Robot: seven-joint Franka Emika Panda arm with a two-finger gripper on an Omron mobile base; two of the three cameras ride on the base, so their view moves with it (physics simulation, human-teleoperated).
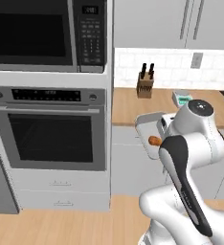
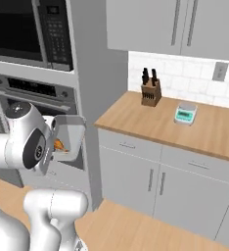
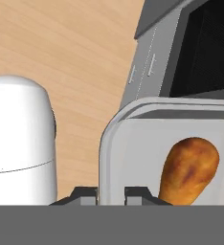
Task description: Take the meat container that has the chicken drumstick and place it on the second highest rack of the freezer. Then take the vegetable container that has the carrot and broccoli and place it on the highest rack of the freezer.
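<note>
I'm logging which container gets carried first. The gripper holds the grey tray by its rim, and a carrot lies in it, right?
Not quite. The gripper does hold the grey tray by its rim, but a chicken drumstick lies in it, not a carrot. The hand view shows this.

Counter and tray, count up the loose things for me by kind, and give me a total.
Knife block: 1
Kitchen scale: 1
Meat container, held in the gripper: 1
Chicken drumstick in it: 1
Total: 4
</note>
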